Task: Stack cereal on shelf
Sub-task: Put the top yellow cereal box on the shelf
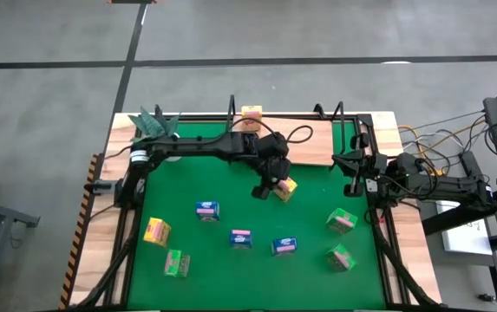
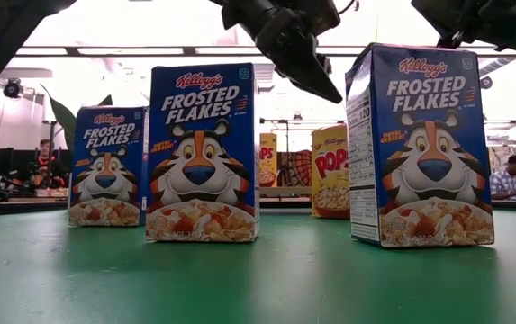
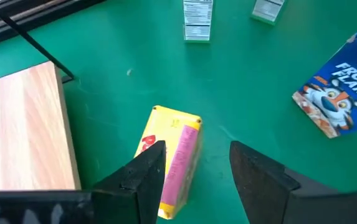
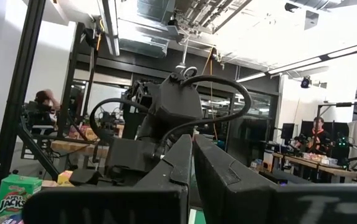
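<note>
Low view, green mat (image 2: 258, 279). Landmark: middle Frosted Flakes box (image 2: 202, 153), upright. Second blue box (image 2: 107, 166) left of it, farther back. Third (image 2: 424, 146) right of it. Yellow Pops box (image 2: 330, 171) behind, between them. Dark gripper (image 2: 298, 45) overhead.
</note>
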{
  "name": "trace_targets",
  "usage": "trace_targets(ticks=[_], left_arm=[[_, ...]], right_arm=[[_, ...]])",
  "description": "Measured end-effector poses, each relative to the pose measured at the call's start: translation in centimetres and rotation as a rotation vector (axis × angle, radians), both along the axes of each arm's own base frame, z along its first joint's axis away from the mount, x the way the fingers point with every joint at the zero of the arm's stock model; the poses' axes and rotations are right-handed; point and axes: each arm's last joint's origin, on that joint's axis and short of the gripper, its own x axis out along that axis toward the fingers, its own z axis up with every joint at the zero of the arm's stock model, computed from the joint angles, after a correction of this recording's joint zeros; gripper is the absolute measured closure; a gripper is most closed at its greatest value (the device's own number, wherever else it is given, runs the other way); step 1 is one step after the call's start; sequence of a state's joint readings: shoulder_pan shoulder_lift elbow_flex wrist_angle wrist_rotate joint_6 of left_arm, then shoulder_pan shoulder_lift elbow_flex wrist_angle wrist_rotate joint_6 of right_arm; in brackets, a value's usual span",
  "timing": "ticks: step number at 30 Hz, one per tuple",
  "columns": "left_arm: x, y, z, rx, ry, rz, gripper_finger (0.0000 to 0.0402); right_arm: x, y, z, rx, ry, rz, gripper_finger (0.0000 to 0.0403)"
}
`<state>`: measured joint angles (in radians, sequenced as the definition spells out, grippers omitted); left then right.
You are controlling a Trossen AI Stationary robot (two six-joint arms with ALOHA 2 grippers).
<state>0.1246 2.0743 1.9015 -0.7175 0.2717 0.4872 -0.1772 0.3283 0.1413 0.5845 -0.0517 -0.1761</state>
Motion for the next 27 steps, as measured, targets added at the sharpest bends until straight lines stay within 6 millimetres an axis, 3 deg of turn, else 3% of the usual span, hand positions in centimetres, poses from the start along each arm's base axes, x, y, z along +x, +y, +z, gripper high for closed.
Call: trace_targets(ticks=[6, 16, 27], left_arm=[[0.2, 0.4, 0.2, 0.007, -0.029, 0.005, 0.0218], [0.3, 1.6, -1.5, 0.024, -0.058, 0.016, 0.0113], [0.8, 2.3, -3.8, 0.024, -0.041, 0.025, 0.0119]], right_arm=[[0.0, 0.0, 0.0, 0.0, 0.0, 0.0, 0.0394], [0.0, 0.0, 0.0, 0.0, 0.002, 0.0, 0.0394], [0.0, 0.0, 0.0, 0.0, 0.003, 0.001, 0.0394]])
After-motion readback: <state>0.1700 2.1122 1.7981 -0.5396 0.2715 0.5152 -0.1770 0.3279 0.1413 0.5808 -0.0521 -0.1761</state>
